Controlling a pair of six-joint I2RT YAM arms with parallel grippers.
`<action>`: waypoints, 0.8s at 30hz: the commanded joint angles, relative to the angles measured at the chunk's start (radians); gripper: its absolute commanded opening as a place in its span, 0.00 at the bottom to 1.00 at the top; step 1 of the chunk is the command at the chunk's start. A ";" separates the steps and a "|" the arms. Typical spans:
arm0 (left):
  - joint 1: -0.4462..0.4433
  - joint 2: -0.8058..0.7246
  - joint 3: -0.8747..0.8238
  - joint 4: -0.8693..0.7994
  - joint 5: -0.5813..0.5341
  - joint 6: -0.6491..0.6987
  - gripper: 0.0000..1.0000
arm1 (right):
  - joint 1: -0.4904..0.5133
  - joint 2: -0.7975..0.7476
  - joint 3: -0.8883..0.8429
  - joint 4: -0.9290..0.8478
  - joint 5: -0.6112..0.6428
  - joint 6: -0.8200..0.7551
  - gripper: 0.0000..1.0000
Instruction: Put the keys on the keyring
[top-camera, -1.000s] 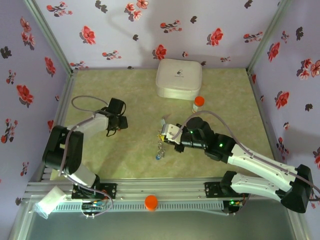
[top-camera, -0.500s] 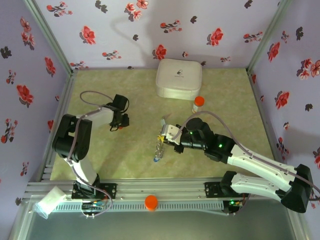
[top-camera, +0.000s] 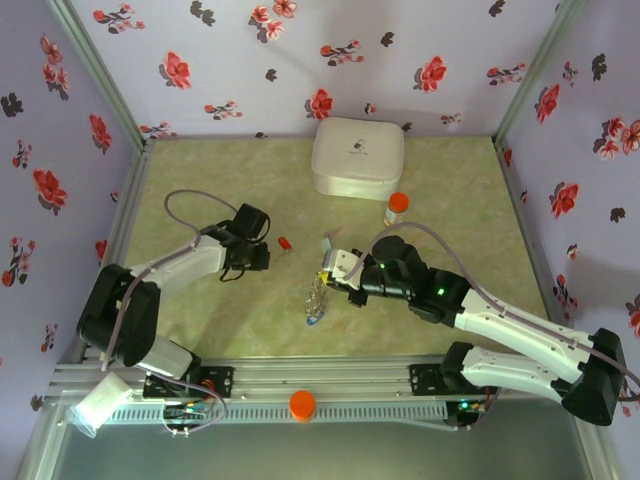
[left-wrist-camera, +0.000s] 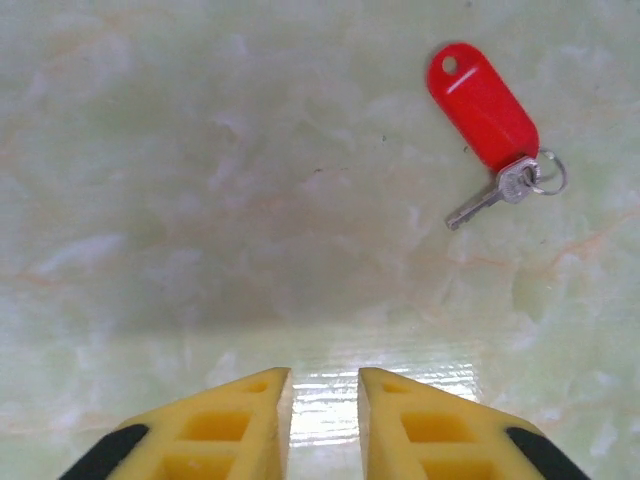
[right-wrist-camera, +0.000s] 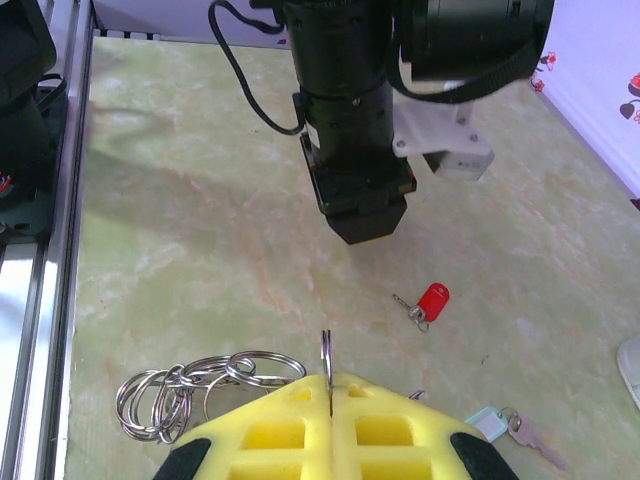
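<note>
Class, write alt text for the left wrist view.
A red key tag with a small silvery key lies on the pale green table, upper right. Below it, the left hand, yellow-fingered, is slightly open and empty.

A white rounded box (top-camera: 358, 157) sits at upper centre of the green marbled table (top-camera: 220, 165), with 1 orange-capped bottle (top-camera: 397, 208) just beside its lower right corner. Purple walls (top-camera: 300, 55) with red flowers stand on 3 sides. An orange disc (top-camera: 302, 404) lies on the metal rail (top-camera: 370, 409) at bottom centre.
</note>
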 joint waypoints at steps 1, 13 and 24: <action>0.011 -0.028 0.011 -0.018 -0.033 0.012 0.27 | 0.009 -0.017 -0.002 0.054 -0.005 0.023 0.00; -0.132 0.250 0.283 -0.049 -0.062 -0.358 0.42 | 0.008 -0.044 -0.009 0.013 0.031 0.055 0.00; -0.155 0.334 0.308 0.076 -0.067 -0.821 0.42 | 0.015 -0.078 0.008 -0.055 0.029 0.066 0.00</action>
